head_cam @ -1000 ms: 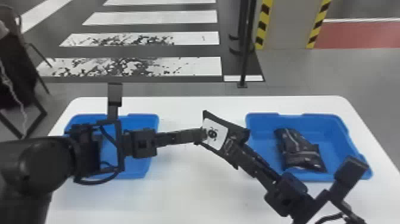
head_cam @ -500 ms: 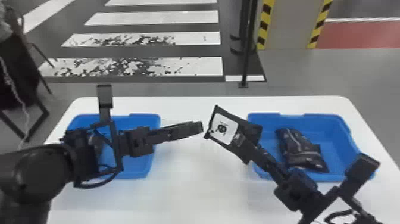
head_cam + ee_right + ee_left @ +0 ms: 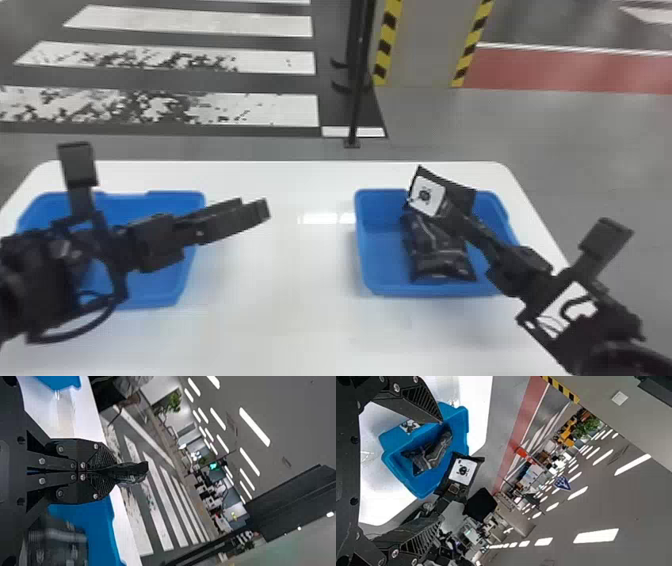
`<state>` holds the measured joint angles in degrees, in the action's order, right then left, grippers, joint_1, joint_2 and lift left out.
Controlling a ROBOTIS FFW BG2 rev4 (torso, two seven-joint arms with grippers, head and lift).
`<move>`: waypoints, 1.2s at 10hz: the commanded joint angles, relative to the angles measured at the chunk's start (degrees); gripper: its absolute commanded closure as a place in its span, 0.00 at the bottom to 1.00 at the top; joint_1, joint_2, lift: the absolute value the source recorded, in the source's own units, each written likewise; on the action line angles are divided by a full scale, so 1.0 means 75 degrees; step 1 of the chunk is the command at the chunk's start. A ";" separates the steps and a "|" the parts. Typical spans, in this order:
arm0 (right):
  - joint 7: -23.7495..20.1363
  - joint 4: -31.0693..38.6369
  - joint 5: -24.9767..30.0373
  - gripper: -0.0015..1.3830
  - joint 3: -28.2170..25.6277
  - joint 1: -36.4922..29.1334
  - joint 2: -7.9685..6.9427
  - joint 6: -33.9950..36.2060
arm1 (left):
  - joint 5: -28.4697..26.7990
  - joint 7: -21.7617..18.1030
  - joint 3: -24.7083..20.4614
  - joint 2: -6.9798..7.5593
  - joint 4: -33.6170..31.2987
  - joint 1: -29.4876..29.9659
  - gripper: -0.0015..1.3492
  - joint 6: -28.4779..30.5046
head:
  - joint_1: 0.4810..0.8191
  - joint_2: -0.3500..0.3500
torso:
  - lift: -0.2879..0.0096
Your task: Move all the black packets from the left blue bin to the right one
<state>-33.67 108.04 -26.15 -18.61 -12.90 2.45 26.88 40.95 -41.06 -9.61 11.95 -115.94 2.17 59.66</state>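
Note:
In the head view my right gripper holds a black packet with a white label above the back of the right blue bin. Inside that bin lie black packets, overlapping so I cannot tell how many. The right wrist view shows the right gripper shut on the packet. My left gripper hangs between the bins, near the left blue bin, whose inside the arm partly covers. From the left wrist view, the left gripper stands open, its fingers apart with nothing gripped.
Both bins stand on a white table, whose bare middle lies between them. Beyond its back edge a thin black post rises from the floor. The left arm extends over the left bin.
The right gripper has carried the packet rightward over the right bin. The left fingertips, at the packet's edge a second ago, are now well apart from it. The head view has turned right.

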 commanded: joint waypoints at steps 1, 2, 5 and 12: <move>0.0013 -0.0634 0.0561 0.92 -0.0489 0.0315 0.0119 0.0203 | -0.0189 0.0037 -0.0257 0.0001 0.0000 0.0235 0.11 -0.0399 | 0.63 0.27 | 0.50; 0.0025 -0.1009 0.0729 0.91 -0.0565 0.0484 0.0189 0.0391 | -0.0433 0.0142 -0.0531 0.0001 0.0000 0.0328 0.11 -0.0643 | 0.63 0.23 | 0.50; 0.0119 -0.1477 0.0759 0.40 -0.0565 0.0821 0.0224 0.0409 | -0.1500 0.0763 -0.1201 0.0001 0.0000 0.0385 0.11 -0.1562 | 0.63 0.29 | 0.50; 0.0974 0.1260 0.1627 0.09 0.0227 -0.2441 -0.0334 -0.2684 | -0.3389 0.1502 -0.3243 0.0153 0.0000 0.0497 0.11 -0.0568 | 0.63 0.65 | 0.50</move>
<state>-26.42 115.21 -13.93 -17.75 -28.69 0.10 7.87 16.62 -29.84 -32.73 13.04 -115.94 5.88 54.28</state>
